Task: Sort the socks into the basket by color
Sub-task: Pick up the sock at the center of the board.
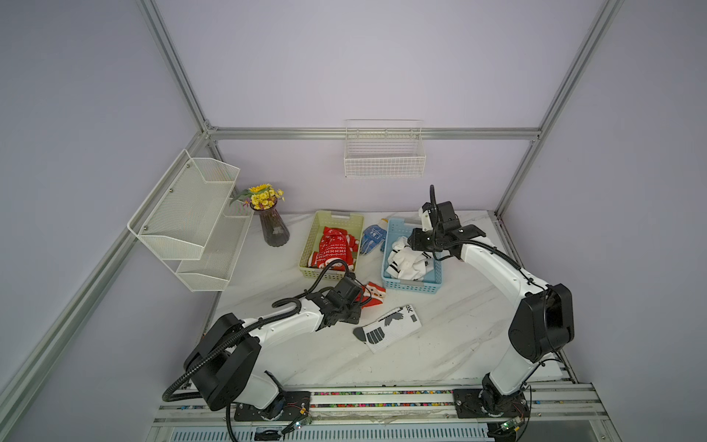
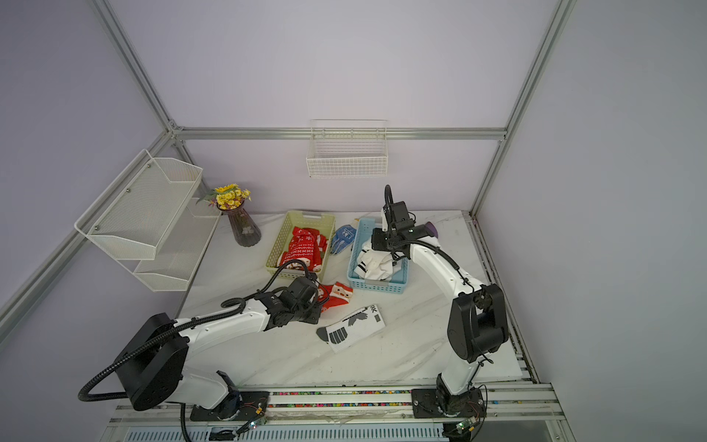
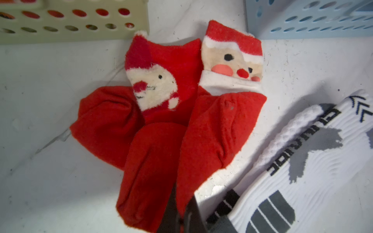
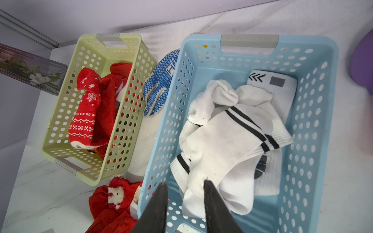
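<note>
The left tool [image 3: 182,196] is clenched on one end of the red Santa socks [image 3: 161,125], which lie bunched on the tabletop [image 3: 50,100]. The pickup is judged to be in hand, and a lift toward 11 o'clock, in a top view, into the green basket [image 1: 310,245] is called for next. The right tool [image 4: 184,182] is seen released above the white socks [image 4: 222,141] in the blue basket [image 4: 314,121], and a white patterned sock [image 1: 390,327] lies at 5 o'clock of the red pair.

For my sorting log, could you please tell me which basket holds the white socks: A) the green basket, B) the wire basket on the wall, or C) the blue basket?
C: the white socks lie piled in the blue basket; the green basket holds red socks.
</note>
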Robot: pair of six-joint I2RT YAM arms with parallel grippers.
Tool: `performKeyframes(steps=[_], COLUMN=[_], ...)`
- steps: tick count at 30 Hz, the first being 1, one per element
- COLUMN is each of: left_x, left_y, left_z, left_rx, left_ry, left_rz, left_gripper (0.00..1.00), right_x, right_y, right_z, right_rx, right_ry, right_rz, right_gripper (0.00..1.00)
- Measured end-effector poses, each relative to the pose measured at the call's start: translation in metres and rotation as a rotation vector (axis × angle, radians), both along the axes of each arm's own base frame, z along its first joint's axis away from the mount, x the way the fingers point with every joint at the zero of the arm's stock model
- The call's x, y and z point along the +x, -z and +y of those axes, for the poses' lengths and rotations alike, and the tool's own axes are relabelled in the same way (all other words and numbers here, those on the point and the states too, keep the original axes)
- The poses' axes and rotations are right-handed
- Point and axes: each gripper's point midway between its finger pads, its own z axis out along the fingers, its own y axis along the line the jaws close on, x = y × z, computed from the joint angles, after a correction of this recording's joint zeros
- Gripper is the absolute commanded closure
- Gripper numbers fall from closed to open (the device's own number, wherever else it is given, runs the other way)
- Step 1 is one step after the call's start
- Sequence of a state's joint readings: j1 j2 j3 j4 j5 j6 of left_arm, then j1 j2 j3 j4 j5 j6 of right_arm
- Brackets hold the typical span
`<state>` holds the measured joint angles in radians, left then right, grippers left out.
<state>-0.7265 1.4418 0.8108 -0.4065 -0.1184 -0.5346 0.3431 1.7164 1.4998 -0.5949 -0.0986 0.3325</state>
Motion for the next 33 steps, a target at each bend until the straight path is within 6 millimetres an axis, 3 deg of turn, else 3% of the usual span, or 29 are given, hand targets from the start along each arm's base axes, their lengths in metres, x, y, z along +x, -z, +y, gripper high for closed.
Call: performKeyframes(steps=[13,24,33], left_x=[-0.002,-0.003,0.006], left_y=[-0.065,-0.092,-0.114], left_z=[-0.017,-0.016,-0.012], left_rx=[-0.094,-0.115,-0.106], left_ry=[0.048,0.049,0.036], left_rz=[-0.008,-0.03,-0.102], left_gripper=[1.0,1.0,1.0], right_x=[0.0,-0.001,-0.014], right_y=[-0.001,0.0,0.017], right_z=[0.002,0.003,0.003], right_rx=[0.01,0.014,0.008], right_ry=[-0.004,-0.009,-0.02], right_rz=[-0.001,0.001,0.037], right_gripper=[0.67,0.67,0.66])
